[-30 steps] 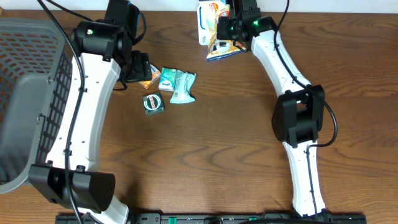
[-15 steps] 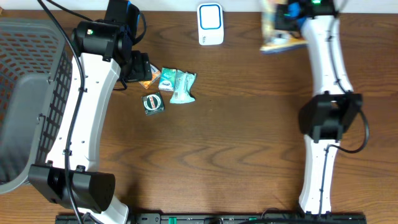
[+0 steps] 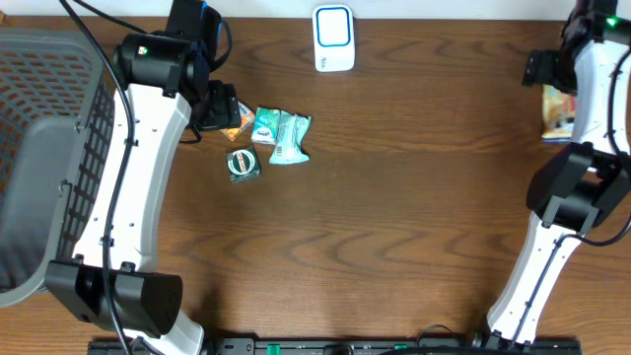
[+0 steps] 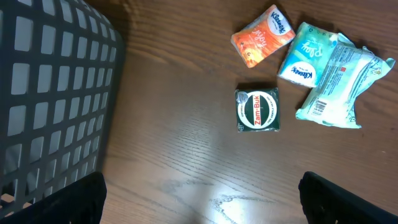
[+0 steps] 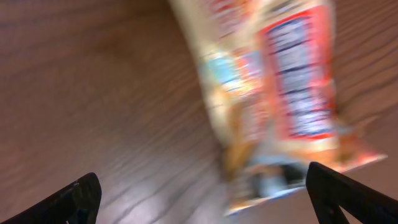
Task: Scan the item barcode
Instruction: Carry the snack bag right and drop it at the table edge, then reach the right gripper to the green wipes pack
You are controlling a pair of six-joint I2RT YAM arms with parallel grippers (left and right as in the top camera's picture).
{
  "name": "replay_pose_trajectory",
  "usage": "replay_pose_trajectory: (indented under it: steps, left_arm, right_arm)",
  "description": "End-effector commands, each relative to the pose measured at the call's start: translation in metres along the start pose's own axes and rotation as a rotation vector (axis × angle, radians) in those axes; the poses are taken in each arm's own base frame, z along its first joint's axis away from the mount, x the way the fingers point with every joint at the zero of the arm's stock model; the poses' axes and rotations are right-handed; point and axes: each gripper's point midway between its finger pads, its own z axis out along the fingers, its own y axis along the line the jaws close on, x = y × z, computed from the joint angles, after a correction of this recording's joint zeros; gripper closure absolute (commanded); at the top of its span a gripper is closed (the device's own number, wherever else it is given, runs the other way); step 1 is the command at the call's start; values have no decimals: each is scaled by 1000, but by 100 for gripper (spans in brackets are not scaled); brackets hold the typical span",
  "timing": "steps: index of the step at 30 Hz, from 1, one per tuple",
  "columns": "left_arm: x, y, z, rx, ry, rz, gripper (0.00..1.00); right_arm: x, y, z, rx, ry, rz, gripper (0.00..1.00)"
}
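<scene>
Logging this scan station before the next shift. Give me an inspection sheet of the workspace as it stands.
Surface: brown wooden table, no spills seen.
Job's things: white scanner at the far edge; snack packet lying at the right edge, blurred in the right wrist view.
Clutter: Zam-Buk tin, orange Kleenex pack and teal tissue packs, bunched together.
Claws: left claw open, empty, near the bunch; right claw open over the packet.
Cables: black cable looping over the left arm.
Surroundings: grey mesh basket at the left.
</scene>
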Motion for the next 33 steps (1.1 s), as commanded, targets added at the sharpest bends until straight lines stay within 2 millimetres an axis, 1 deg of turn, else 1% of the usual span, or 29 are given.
replay_pose_trajectory:
  steps: [1, 4, 6, 7, 8, 10, 13, 16, 17, 20, 25, 28, 30, 33]
  left_arm:
    - [0, 2, 3, -19, 4, 11, 2]
    - [0, 2, 3, -19, 4, 12, 2]
    - [0, 2, 3, -19, 4, 11, 2]
    - [0, 2, 3, -19, 4, 11, 2]
    - [0, 2, 3, -19, 4, 12, 2]
    - [0, 2, 3, -19, 4, 12, 3]
    - [0, 2, 3, -19, 4, 12, 2]
    - [0, 2, 3, -19, 4, 12, 2]
    - [0, 2, 3, -19, 4, 11, 2]
    - [0, 2, 3, -19, 4, 11, 3]
    - [0, 2, 3, -19, 4, 12, 3]
    - [0, 2, 3, -19, 4, 11, 2]
    - [0, 2, 3, -19, 4, 12, 3]
    - [0, 2, 3, -19, 4, 11, 2]
  right_arm:
    - [3, 58, -22, -254, -1, -41, 1]
    - [10, 104, -36, -463, 20, -66, 1]
    - [16, 138, -51, -604, 34, -95, 1]
    - [19, 152, -57, -649, 40, -109, 1]
    - [24, 169, -64, -697, 50, -131, 2]
    - [35, 193, -74, -747, 73, -167, 2]
    - [59, 228, -83, -760, 125, -236, 1]
    - [91, 268, -91, -774, 184, -319, 1]
    - [109, 288, -92, -781, 213, -364, 1]
    - [147, 329, -90, -795, 258, -454, 1]
    - [192, 378, -82, -820, 314, -467, 1]
    - [216, 407, -88, -907, 352, -465, 1]
    - [228, 420, -94, -952, 372, -470, 1]
    - [237, 429, -95, -952, 390, -452, 1]
